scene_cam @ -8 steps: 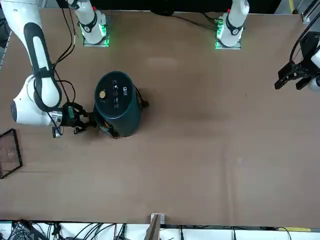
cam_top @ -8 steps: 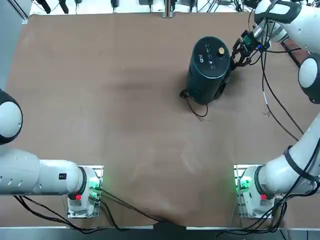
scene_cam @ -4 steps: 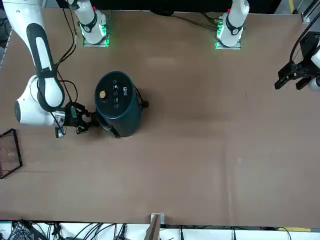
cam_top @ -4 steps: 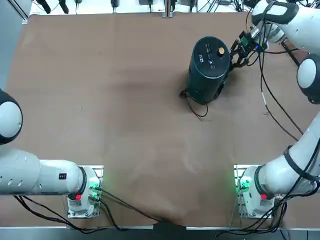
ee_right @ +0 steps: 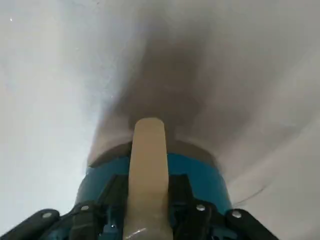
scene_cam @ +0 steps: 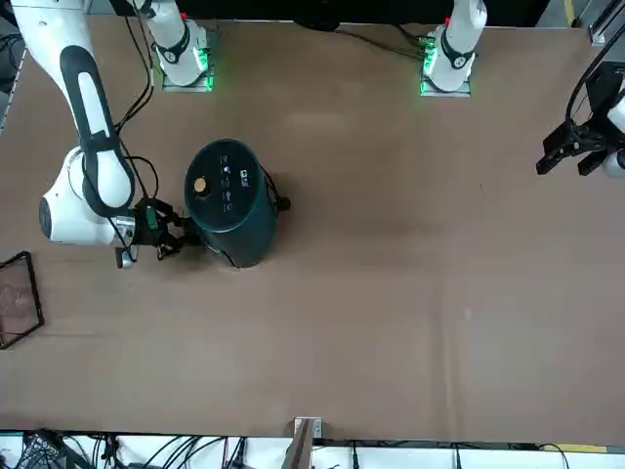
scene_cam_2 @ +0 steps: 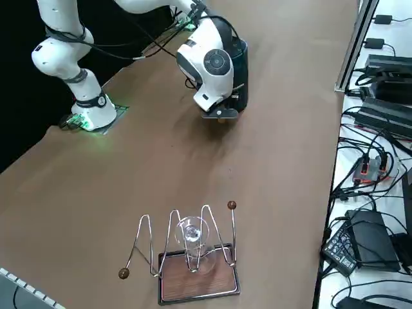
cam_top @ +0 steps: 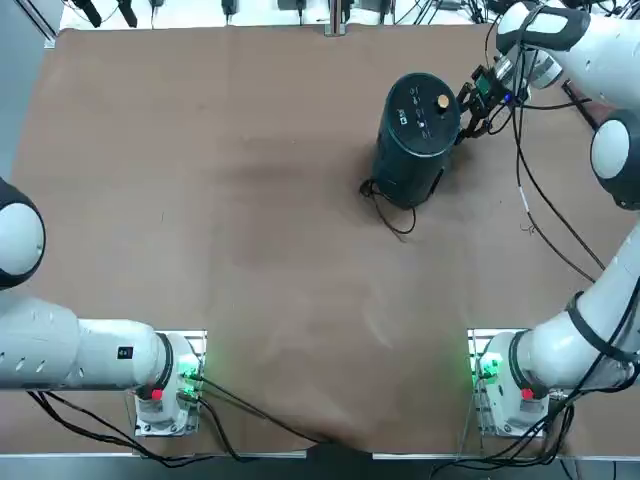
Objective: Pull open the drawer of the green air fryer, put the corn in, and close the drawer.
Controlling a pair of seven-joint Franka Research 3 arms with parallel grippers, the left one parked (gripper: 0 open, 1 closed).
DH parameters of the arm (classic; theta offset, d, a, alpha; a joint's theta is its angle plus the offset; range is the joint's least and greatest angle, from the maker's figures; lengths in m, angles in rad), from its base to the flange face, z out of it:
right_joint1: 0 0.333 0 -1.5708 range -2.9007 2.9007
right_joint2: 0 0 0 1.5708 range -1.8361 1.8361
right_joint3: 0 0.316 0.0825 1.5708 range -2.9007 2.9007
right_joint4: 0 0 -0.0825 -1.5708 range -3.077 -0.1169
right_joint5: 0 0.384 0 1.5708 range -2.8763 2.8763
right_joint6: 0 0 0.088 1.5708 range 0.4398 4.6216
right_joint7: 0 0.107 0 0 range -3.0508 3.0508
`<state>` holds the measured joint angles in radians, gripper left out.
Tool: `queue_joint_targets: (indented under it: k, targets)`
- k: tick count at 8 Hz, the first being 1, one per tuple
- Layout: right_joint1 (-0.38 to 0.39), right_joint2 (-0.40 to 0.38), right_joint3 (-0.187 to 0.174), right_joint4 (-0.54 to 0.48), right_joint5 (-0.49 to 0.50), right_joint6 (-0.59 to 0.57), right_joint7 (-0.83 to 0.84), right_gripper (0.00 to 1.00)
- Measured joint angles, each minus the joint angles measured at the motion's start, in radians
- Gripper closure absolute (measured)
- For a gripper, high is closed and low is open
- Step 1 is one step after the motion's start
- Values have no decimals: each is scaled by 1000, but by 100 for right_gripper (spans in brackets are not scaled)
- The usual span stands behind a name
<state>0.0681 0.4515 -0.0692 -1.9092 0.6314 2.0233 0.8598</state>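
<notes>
While the right jaws (cam_top: 466, 119) clamp closed around the drawer handle (ee_right: 146, 175), green air fryer (cam_top: 412, 150) on the table (cam_top: 250, 250), black cord (cam_top: 384, 216) beside it

A robotics lab is suggested: robot arms (scene_cam: 86, 210) are mounted at the far edge of a broad brown worktop (scene_cam: 371, 322), seen from the front. In the right side view, black electronics boxes (scene_cam_2: 373, 238) and tangled cables (scene_cam_2: 370, 187) are spread along the right.
</notes>
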Motion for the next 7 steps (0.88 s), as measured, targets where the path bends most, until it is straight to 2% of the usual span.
queue_joint_targets:
  k: [3,4,6,7]
  targets:
    - [2,0,0,0,0,1,0,54]
    - [5,0,1,-2,0,-1,0,41]
    - [12,-1,1,-3,0,-2,-2,4]
    - [13,-4,0,-3,-1,-3,-3,0]
